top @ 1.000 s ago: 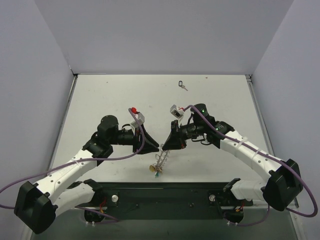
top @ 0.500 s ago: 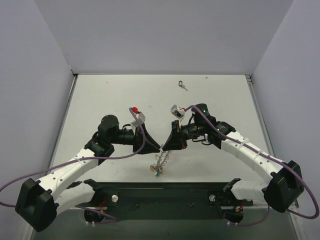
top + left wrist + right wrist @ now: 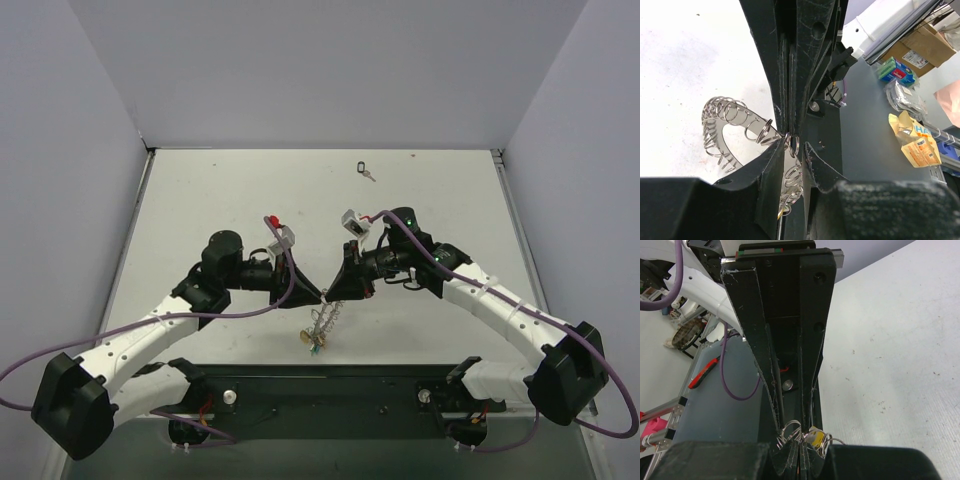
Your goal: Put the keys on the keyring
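Observation:
The keyring, a big silvery ring hung with small coiled loops, dangles above the table between both arms. My right gripper is shut on its top; in the right wrist view its fingertips pinch the loops beside a yellow key head. My left gripper meets it from the left. Its jaws stand slightly apart around a few loops, while the rest of the ring curves left. Yellow and green keys hang at the ring's bottom. A black key lies far back on the table.
The dark base plate runs along the near edge under the hanging ring. Grey walls enclose the white table on three sides. Purple cables loop along both arms. Boxes and packets lie off the table.
My left arm has shifted a little right toward the right gripper, and its jaws have narrowed around the ring's loops. The right gripper and the hanging ring have held still.

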Robot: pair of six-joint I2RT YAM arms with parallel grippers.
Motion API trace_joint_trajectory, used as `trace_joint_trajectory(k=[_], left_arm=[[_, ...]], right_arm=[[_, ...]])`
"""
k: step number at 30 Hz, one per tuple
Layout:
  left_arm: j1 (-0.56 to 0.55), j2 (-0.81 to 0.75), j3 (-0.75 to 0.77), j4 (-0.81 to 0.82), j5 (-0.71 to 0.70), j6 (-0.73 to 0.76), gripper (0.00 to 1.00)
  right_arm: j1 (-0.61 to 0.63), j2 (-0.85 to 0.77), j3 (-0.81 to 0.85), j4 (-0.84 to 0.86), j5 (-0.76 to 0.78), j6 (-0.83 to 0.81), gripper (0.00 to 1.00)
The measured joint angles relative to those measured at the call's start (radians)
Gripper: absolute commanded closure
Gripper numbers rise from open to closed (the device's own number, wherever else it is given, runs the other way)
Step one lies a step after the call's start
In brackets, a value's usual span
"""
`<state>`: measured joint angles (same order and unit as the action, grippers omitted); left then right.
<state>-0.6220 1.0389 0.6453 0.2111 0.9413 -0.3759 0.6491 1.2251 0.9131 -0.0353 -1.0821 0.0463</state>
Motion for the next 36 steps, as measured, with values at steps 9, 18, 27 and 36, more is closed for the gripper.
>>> trace_joint_trajectory(k=[9,18,27,36], left_arm=[[-0.011,0.024,0.0,-0.005,-0.012,0.014,0.7],[-0.025,0.049,0.0,-0.001,-0.014,0.017,0.75],[-0.045,0.074,0.0,0.04,-0.016,0.0,0.89],[-0.047,0.077,0.0,0.044,-0.018,-0.012,1.0]], right_arm=[[0.0,-0.007,0.0,0.0,0.0,0.0,1.0],[0.0,-0.007,0.0,0.0,0.0,0.0,1.0],[0.0,-0.007,0.0,-0.003,-0.001,0.0,1.0],[-0.001,-0.008,0.0,-0.012,0.001,-0.002,0.83]])
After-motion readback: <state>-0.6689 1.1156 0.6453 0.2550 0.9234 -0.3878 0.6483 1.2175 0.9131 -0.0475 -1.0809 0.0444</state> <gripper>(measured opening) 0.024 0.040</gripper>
